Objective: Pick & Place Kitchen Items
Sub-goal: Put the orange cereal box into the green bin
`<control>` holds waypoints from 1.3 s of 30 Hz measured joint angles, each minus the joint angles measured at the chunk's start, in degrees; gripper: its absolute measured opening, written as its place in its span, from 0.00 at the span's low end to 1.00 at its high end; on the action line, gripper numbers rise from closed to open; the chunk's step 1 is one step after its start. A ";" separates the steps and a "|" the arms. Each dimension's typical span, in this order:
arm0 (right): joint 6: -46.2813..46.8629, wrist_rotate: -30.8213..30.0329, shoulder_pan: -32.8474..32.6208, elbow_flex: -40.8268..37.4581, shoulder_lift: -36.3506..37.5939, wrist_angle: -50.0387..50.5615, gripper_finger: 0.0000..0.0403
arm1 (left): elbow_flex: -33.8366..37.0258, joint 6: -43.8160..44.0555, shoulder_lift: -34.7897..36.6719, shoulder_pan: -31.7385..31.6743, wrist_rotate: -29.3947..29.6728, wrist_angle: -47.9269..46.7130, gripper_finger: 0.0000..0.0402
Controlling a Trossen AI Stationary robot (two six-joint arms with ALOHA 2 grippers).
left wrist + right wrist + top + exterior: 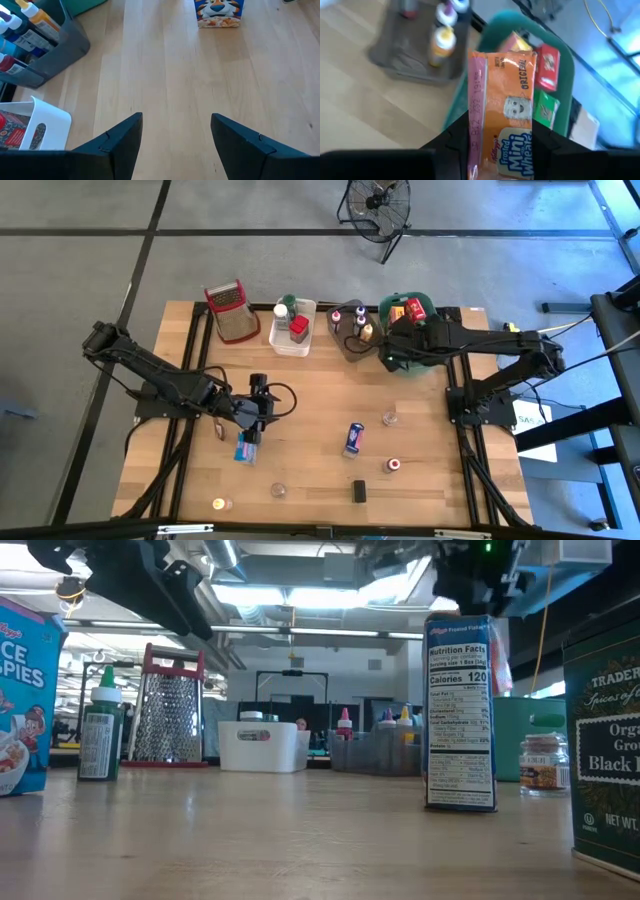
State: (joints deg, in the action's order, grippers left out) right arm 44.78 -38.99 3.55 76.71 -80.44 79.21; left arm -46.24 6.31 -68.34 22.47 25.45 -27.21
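Right claw [502, 150] clamps an orange Frosted Mini-Wheats box [505, 120], carrying it over the green bin [565, 60] at the tabletop's back. Next, I reckon: lower and release. Left claw [175, 145] gapes wide, empty, over bare tabletop [170, 70].

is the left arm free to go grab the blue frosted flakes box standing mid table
Probably yes: the left gripper is open and empty, and bare table lies between its fingers and the blue cereal box; nothing stands in that path.

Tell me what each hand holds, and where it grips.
The right hand clamps an orange cereal box by its long sides, above the green bin. The left hand is open, holding nothing.
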 joint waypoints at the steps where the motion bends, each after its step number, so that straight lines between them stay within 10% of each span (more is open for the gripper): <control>1: 0.43 -0.01 0.62 -0.89 0.00 0.00 0.30 | 0.00 0.00 0.00 -0.01 0.00 -0.01 0.57; 39: -1.58 0.20 13.84 -22.75 0.00 -20.39 0.30 | 0.00 0.47 0.00 0.00 0.57 0.47 0.58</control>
State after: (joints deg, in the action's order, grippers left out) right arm 43.20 -38.79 17.39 53.96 -80.44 58.82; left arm -46.24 6.77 -68.34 22.47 26.02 -26.74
